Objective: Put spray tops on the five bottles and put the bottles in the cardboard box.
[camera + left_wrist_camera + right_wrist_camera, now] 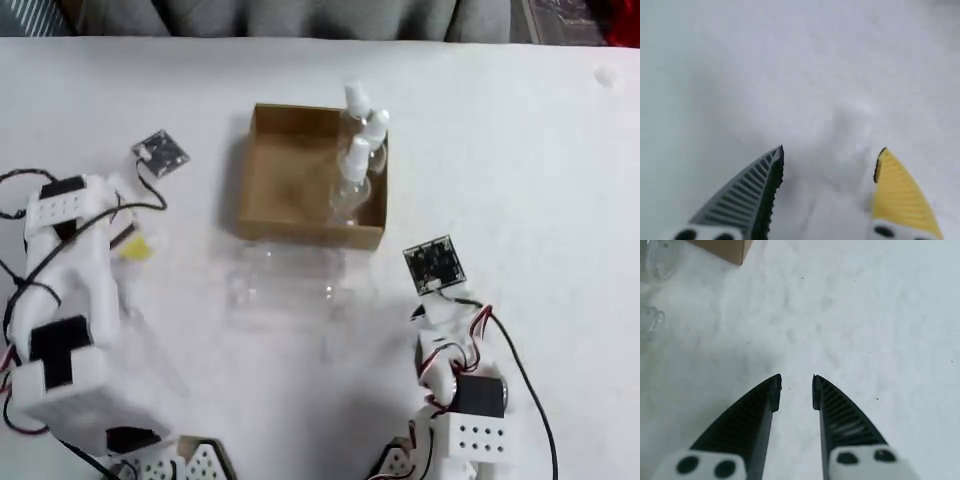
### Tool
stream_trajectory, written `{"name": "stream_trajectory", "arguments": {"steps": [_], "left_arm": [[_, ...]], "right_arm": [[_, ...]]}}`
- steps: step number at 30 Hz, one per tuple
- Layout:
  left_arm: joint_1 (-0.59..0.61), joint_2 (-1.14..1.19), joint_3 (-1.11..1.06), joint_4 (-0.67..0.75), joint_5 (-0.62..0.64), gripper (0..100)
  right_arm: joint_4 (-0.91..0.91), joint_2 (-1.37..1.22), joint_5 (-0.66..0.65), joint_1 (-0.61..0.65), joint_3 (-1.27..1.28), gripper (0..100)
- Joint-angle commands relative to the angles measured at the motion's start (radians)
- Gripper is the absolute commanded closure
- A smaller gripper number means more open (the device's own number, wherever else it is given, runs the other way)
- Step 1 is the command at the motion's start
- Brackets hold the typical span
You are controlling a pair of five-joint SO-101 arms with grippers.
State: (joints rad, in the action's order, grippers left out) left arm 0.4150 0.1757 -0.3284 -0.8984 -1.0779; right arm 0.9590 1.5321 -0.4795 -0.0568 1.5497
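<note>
Inside the cardboard box (285, 180): three bottles (350, 195) are standing close together against one side wall, each wearing a white spray top (357, 150).
In front of the box: two clear bottles (280, 275) are lying side by side on the surface (520, 150), just beside the box's near wall (their outlines are fading into the white covering, so I cannot tell whether they are capped).
Cardboard box: it is sitting open-topped near the middle of the surface, farther back than both arms.
Left end effector (832, 149): it is hanging released above bare white surface, with the grey finger (745, 195) and the yellow finger (900, 195) spread wide apart and gripping nothing.
Below the left gap: a pale blurred shape (852, 135) is lying on the surface, too soft to identify.
Left arm (60, 290): it is sitting to the left of the box, apart from it.
Right end effector (796, 382): it is pointing down at bare surface, with the black fingers (745, 425) parted by a narrow gap and gripping nothing.
Beyond the right end effector: a corner of the box (725, 247) and the two clear bottles (657, 260) are showing farther off.
Right arm (460, 390): it is sitting near the front edge, apart from the box and the lying bottles.
</note>
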Motion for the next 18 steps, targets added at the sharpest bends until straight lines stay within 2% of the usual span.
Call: {"name": "stream_trajectory", "arguments": {"steps": [1,9,13,16,18], "left_arm": [[-0.007,0.130,0.195,-0.075,-0.028,72],[0.045,0.341,0.393,-0.195,-0.035,73],[0.056,0.357,0.397,-0.229,-0.035,85],[0.053,0.354,0.407,-0.325,-0.035,98],[0.045,0.348,0.408,-0.397,-0.021,97]], "right_arm": [[-0.021,0.008,-0.009,-0.007,-0.011,93.2],[-0.022,0.008,-0.009,-0.007,-0.011,93.2],[-0.022,0.008,-0.009,-0.007,-0.011,93.2],[-0.022,0.008,-0.009,-0.007,-0.011,93.2],[-0.022,0.008,-0.009,-0.007,-0.011,93.2]]}}
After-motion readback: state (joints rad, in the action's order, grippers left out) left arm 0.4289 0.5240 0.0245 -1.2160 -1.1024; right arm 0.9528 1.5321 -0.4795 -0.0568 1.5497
